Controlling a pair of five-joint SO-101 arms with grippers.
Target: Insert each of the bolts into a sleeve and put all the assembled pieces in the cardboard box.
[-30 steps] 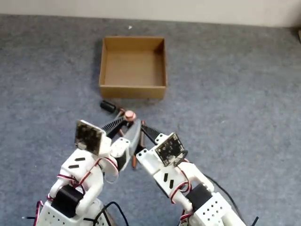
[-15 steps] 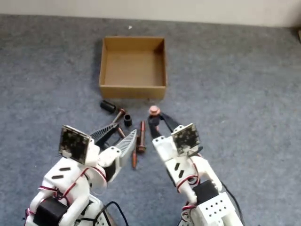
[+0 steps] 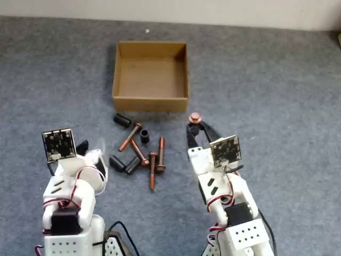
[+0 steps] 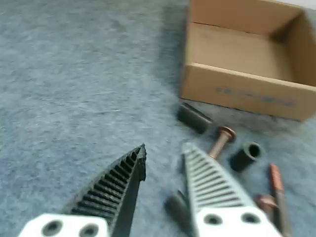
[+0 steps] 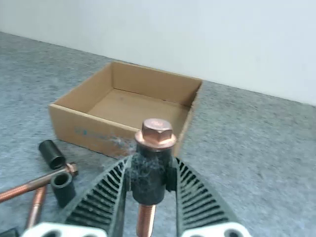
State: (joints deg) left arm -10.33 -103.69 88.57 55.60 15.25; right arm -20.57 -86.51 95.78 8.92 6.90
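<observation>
Right gripper [image 3: 195, 129] is recorded right of centre in the high view, near the lower right corner of the cardboard box [image 3: 150, 104] but clear of it. Its jaws are closed partway on a black sleeve [image 5: 148, 180] with a copper bolt [image 5: 155, 132] seated through it. The hex head is seen above the sleeve and the shank below it, between the fingers. The assembly is held upright.

Left gripper [image 4: 164, 148] is found at the lower left of the high view, over the grey carpet [image 3: 277, 80]. Its jaws are set moderately apart and nothing is held between them.

The cardboard box is placed at upper centre, open side up, with nothing seen inside.

Loose parts are noted on the carpet below the box, between the two arms:
- one lying sleeve [image 3: 122, 120] just below the box's lower left corner
- one upright sleeve [image 3: 145, 136] beside a slanted bolt [image 3: 130, 136]
- two paired sleeves [image 3: 124, 164] lying side by side, lower left of the cluster
- three clustered bolts [image 3: 152, 169], overlapping at centre
</observation>
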